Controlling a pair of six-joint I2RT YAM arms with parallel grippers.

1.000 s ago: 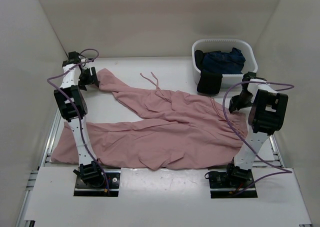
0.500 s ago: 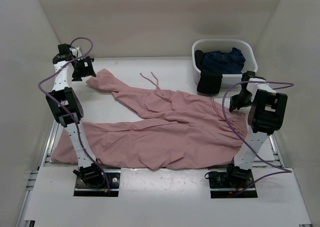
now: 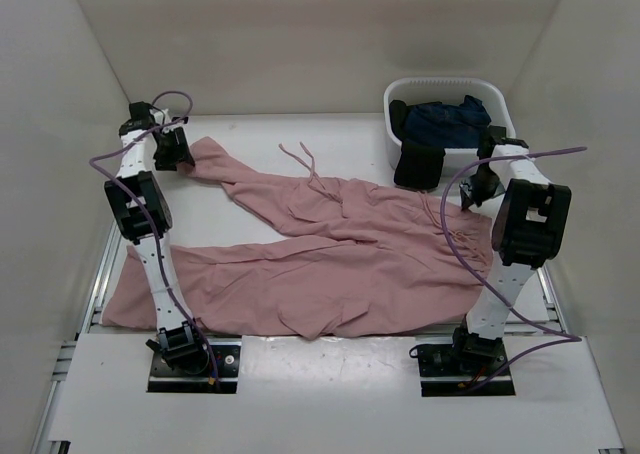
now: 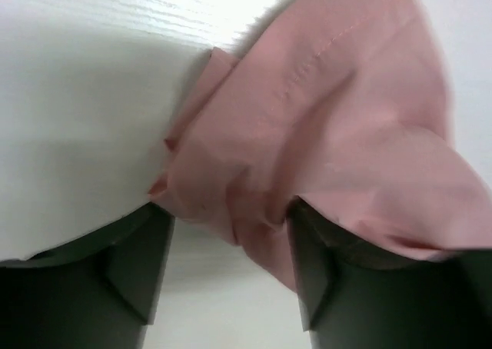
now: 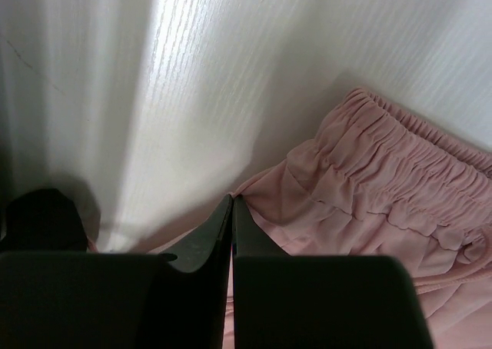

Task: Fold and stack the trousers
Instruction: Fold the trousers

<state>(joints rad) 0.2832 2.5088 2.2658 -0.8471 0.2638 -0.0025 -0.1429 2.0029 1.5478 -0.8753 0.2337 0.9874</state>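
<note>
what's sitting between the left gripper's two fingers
A bunched leg end of the trousers lies between the fingers of the left gripper, shown in the left wrist view.

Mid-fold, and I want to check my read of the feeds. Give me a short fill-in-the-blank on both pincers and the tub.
1. The left pincer is ___, with a leg end of the trousers bunched in its gap.
2. The right pincer is ___, its tip beside the gathered waistband.
3. The navy garment lies ___ the white tub at the far right of the table.

Missing words: open; shut; inside.
</note>
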